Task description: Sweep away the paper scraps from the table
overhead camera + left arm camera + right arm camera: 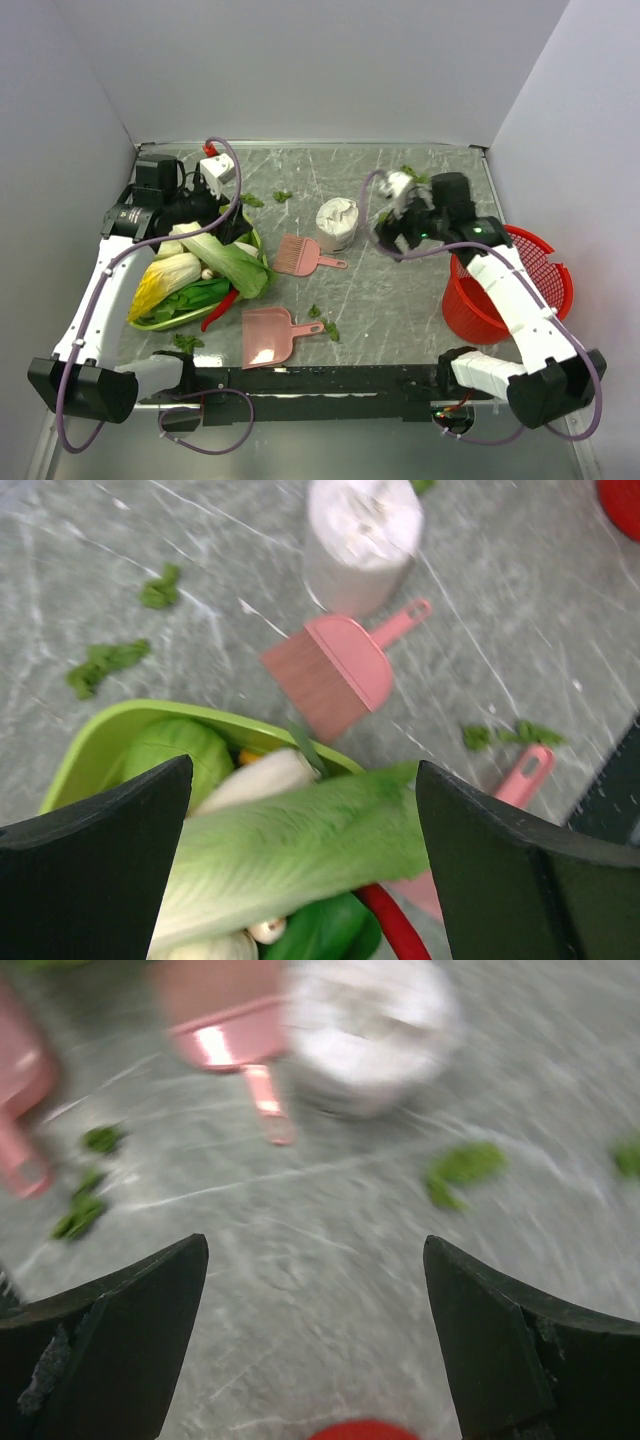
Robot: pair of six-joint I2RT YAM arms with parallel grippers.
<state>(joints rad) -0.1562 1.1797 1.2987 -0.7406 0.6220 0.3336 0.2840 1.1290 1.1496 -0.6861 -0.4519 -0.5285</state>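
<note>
left fingers (90,870) and right fingers (520,1360) both apart, empty; brush (297,255) handle points rightward, nearer right fingers; scraps (325,327) scattered across worktop (400,300).

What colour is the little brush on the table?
The brush is pink, handle included; the left wrist view shows it best.

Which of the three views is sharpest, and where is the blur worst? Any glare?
Top external: sharp and evenly lit, the table showing crisp white veins, soft shadows, no strong glare. Left wrist: mildly soft, the pink brush slightly fuzzy. Right wrist: heaviest motion blur, smearing the white lump and the paper scraps.
</note>
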